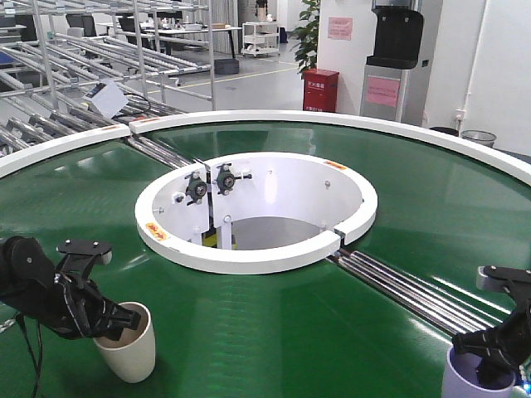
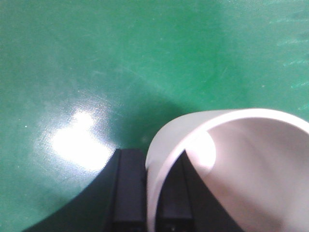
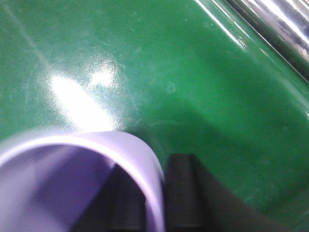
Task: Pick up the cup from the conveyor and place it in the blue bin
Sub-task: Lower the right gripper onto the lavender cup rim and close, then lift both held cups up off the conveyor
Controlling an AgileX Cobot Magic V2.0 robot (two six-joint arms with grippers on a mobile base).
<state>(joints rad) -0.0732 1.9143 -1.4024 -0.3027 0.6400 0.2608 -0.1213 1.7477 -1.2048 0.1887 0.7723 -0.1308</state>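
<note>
Cream cup (image 1: 129, 352), lower left on conveyor (image 1: 290, 332): light, thin-walled, smooth, probably stiff. Best hold: rim wall. Left gripper (image 1: 118, 320) closed across it, one finger inside. Lavender cup (image 1: 463, 380), lower right: right gripper (image 1: 491, 365) likewise.

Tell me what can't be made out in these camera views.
Blue bin: outside every view.
Lavender cup: bottom cut off by the front view's edge; rim blurred in the right wrist view, so the right gripper's hold is unclear.
Cream cup's underside: hidden in the left wrist view.
</note>
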